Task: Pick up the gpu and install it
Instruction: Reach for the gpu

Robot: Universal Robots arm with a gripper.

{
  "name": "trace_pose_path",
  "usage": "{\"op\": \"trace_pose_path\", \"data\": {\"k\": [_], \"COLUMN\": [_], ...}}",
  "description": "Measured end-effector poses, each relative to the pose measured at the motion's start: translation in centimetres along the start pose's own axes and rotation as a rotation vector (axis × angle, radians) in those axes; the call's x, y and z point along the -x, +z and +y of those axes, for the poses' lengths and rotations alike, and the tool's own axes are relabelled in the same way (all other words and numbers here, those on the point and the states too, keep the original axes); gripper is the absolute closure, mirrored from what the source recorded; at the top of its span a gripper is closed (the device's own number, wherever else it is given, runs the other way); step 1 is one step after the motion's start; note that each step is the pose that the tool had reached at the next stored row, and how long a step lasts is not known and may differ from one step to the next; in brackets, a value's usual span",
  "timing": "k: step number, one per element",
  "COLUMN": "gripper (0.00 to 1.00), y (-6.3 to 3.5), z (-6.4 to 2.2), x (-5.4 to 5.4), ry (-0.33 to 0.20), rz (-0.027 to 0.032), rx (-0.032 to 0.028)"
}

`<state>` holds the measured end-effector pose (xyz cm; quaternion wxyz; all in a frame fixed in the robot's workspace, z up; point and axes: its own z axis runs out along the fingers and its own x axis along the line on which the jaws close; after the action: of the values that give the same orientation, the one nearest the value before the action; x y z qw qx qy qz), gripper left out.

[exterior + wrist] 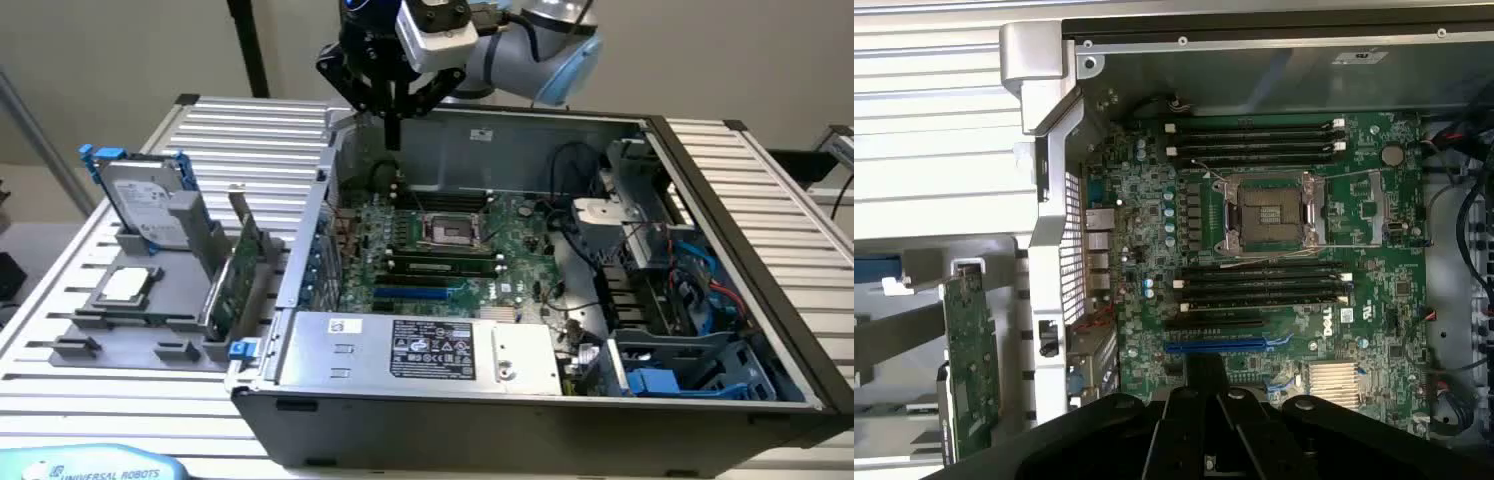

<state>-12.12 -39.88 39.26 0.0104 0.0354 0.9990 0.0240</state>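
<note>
Arm (534,40): cut off by the frame edge at twelve o'clock of the exterior view.

Gripper (392,138): hangs over the motherboard in the open computer case (534,430). The claw is pinched fully together and holds nothing. In the wrist view its dark body hides one edge of the motherboard (1274,250).

The gpu (238,272): stands on edge in a grey holder (94,345) outside the case, at the case's nine o'clock, well apart from the claw. Its lower edge is sunk in the holder and one face is turned out of sight.

Toward ten o'clock of the gpu stands a hard drive (144,198) with blue rails. A processor chip (127,285) lies flat near it.

Surface: slatted metal table (254,120).

Room: plain pale wall (747,60). A blue object at seven o'clock is cut off by the frame.
</note>
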Motion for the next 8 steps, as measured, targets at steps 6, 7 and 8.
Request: {"op": "trace_pose_path", "data": {"k": [6, 7, 8], "gripper": [0.89, 0.89, 0.89], "y": [0.00, 0.00, 0.00], "z": [0.00, 0.00, 0.00], "x": [0.00, 0.00, 0.00], "ry": [0.000, 0.000, 0.000], "rz": [0.0000, 0.0000, 0.0000], "rx": [0.0000, 0.0000, 0.0000]}}
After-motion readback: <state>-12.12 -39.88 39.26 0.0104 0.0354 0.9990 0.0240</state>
